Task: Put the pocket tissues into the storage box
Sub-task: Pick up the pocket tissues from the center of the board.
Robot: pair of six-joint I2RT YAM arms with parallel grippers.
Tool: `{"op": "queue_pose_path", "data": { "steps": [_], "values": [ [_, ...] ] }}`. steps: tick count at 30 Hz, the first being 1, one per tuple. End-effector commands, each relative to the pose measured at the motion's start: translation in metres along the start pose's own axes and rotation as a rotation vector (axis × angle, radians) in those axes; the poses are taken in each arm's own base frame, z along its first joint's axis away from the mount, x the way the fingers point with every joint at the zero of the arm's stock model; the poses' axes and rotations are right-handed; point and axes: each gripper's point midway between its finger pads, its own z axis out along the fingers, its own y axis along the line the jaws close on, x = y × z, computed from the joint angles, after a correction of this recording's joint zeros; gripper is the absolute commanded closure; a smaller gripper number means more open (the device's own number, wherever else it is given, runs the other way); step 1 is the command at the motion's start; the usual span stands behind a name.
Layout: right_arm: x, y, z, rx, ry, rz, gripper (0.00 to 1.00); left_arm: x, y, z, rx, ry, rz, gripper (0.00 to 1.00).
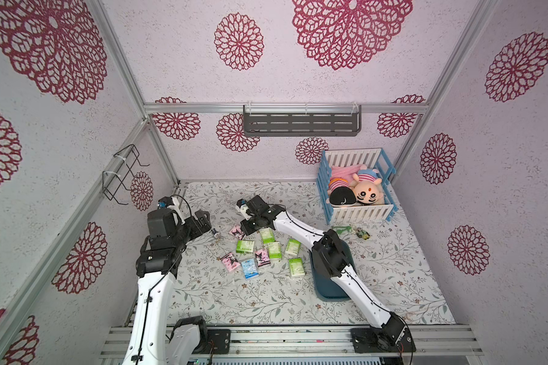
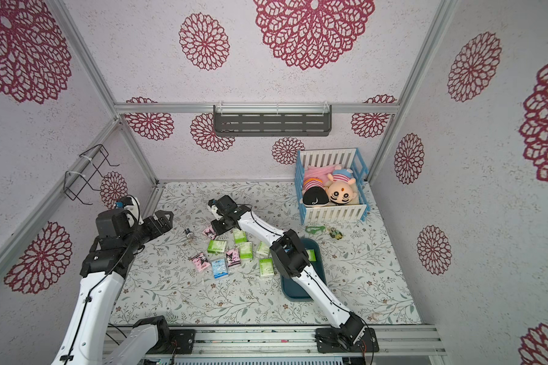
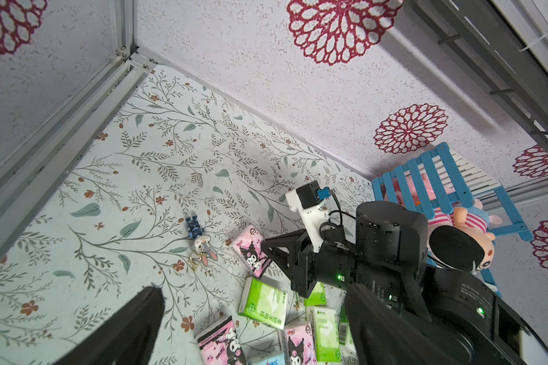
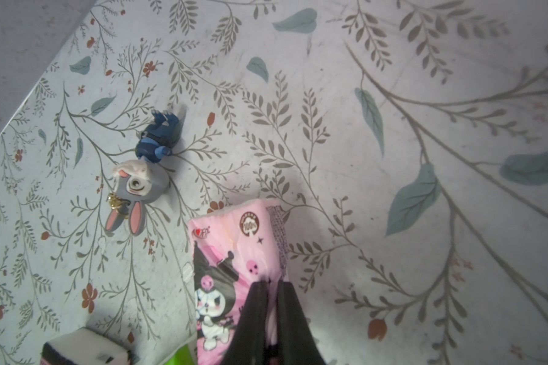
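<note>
Storage box (image 2: 293,289): nearest the robot's base, under the right arm's elbow. One green pack (image 2: 310,254) visible inside, most of the floor hidden by the arm.
Pocket tissues (image 1: 274,250): scattered flat on the cloth, on the box's side toward the left arm. Closest green one (image 1: 296,268) just beside the box wall, light blue one (image 1: 250,268) and the pink ones farther out.
Left gripper (image 1: 207,219): well apart from the box, past the scatter. Jaws spread wide, nothing between them.
Right gripper (image 4: 273,286): reached past the box to the far end of the scatter. Jaws narrowed to a slit, pinching the pink pack (image 4: 234,252) near one end.
Pink pack position: farthest of the loose packs from the box. Impossible to tell whether clear of the cloth.
Weight: probably very light.
Body: soft and squashy, likely to give under the pinch. No risk of breakage.
Skin: glossy film, probably slippery, creased at the fingertips (image 4: 260,292).
Best hold: across the narrow width near the middle. With an end pinch like this one, likely to droop and swing on the carry.
Rabbit keyring (image 4: 133,186): near the pink pack on the side away from the box, not touching.
Toy crib (image 1: 356,215): well beyond the box, against the back wall.
</note>
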Motion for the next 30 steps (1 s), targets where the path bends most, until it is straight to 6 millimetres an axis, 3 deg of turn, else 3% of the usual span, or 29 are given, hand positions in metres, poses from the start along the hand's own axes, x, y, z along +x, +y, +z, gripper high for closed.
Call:
{"op": "queue_pose_path", "data": {
  "steps": [1, 6, 10, 12, 15, 20, 25, 30],
  "values": [
    [-0.031, 0.008, -0.024, -0.013, -0.084, 0.040, 1.00, -0.014, -0.005, -0.008, 0.005, -0.039, 0.021, 0.03],
    [-0.068, 0.009, -0.056, -0.061, -0.196, 0.152, 1.00, -0.014, -0.006, -0.009, 0.007, -0.041, 0.008, 0.03],
    [-0.096, 0.014, -0.100, -0.069, -0.302, 0.207, 1.00, -0.014, -0.009, -0.008, 0.022, -0.044, -0.001, 0.03],
    [-0.104, 0.015, -0.126, -0.059, -0.355, 0.226, 1.00, -0.013, -0.012, -0.006, 0.030, -0.043, 0.001, 0.03],
    [-0.100, 0.011, -0.168, -0.063, -0.439, 0.288, 1.00, -0.011, -0.021, -0.004, 0.039, -0.037, 0.027, 0.03],
    [-0.053, -0.018, -0.246, -0.036, -0.581, 0.443, 1.00, -0.004, -0.044, 0.005, 0.063, -0.024, 0.082, 0.03],
    [0.028, -0.043, -0.302, 0.151, -0.563, 0.540, 1.00, 0.003, -0.065, 0.014, 0.114, -0.013, 0.096, 0.03],
    [0.117, -0.059, -0.340, 0.280, -0.556, 0.754, 1.00, 0.006, -0.079, 0.022, 0.154, -0.009, 0.095, 0.03]
  ]
}}
